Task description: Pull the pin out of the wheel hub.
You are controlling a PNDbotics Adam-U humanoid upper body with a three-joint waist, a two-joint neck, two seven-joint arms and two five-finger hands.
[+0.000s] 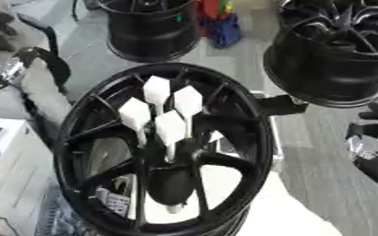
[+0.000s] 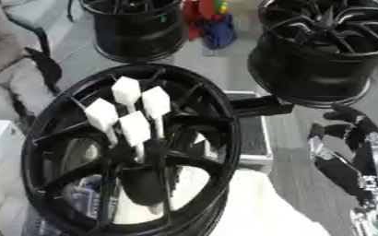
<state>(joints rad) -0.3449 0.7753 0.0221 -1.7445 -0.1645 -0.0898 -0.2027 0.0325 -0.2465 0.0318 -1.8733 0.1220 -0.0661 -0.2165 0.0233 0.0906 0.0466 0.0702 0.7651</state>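
- Right hand (image 2: 350, 152): located at the right edge of the view, beside the wheel hub and apart from it. The hand holds nothing; whether its fingers are spread or curled cannot be determined. The left hand does not appear in either view.
- Pins (image 2: 126, 113): four white pins with block-shaped heads stand clustered at the centre of the wheel hub (image 1: 164, 150). Their thin shanks run down toward the centre boss, apparently seated in the bolt holes. The heads stand proud of the spokes, which leaves them free to be taken hold of from above.
- Wheel hub: black, multi-spoke, tilted toward the camera, occupying the centre of the view. This attitude presents the hub centre and the pin heads to the right hand's side.
- Judgement: no pin is yet grasped; the reach has not closed on the cluster. The next move calls for the left hand to travel in to the nearest pin head and pull along the shank axis.
- Surroundings: two further black wheels, wheel (image 1: 152, 27) and wheel (image 2: 321, 50), stand at the far side, well apart from the work. A red and blue object (image 1: 221, 23) lies between them.
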